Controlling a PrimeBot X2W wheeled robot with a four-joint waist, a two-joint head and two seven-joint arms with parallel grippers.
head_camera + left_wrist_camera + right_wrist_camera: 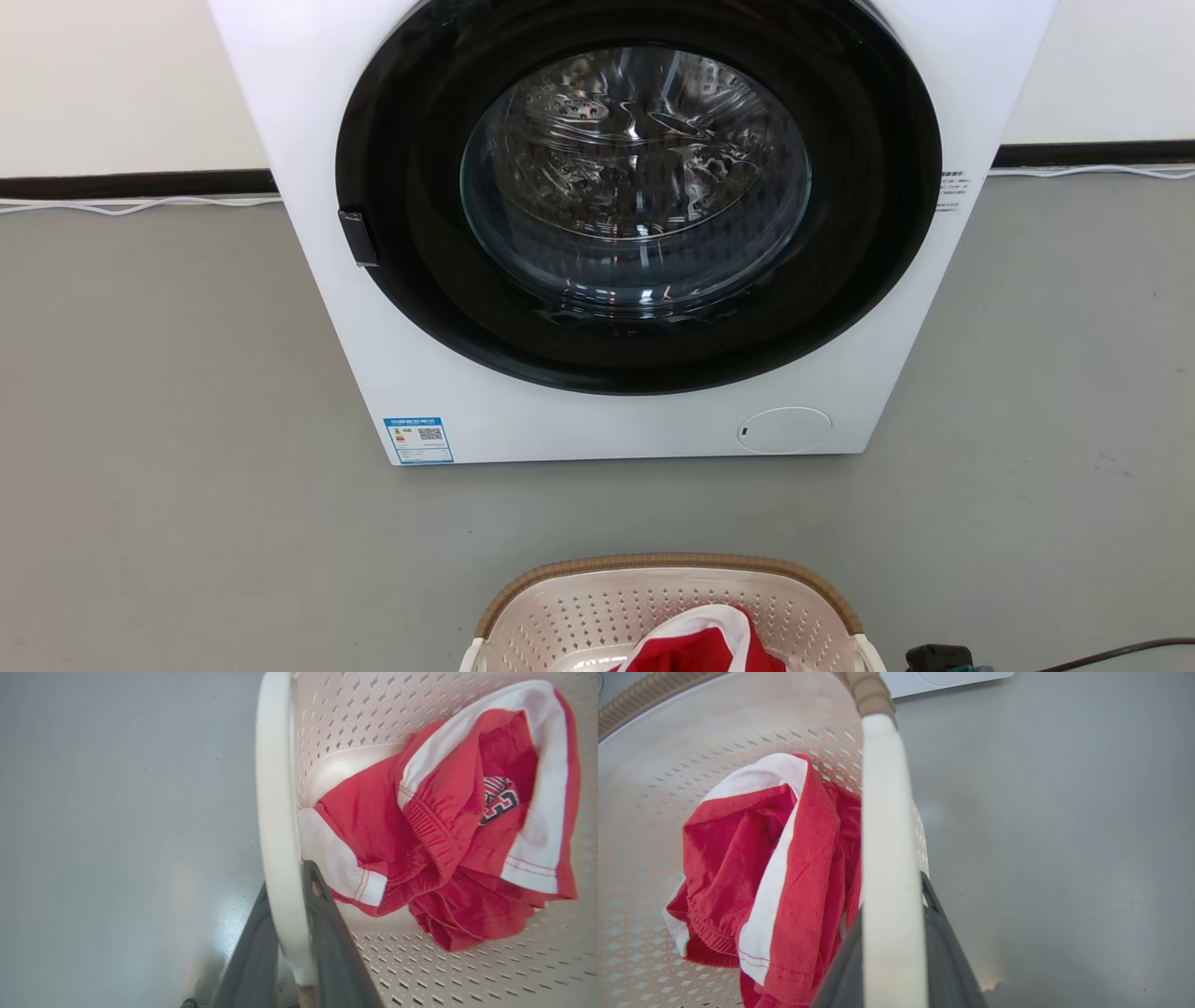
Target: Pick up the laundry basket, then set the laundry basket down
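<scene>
The left pincer (286,877) is clamped on the basket's (672,563) left handle (275,788), the right pincer (892,893) on its right handle (885,812), with red shorts (420,826) inside.

Bright, even indoor light with soft shadows

The head view is sharp; the washing machine door glass (635,177) carries mirror glare around 12 o'clock. In the wrist views the floor (117,835) shows a pale sheen near 6 o'clock, and the laundry basket (278,788) handle is blurred up close and bowed by the wide lens.
</scene>
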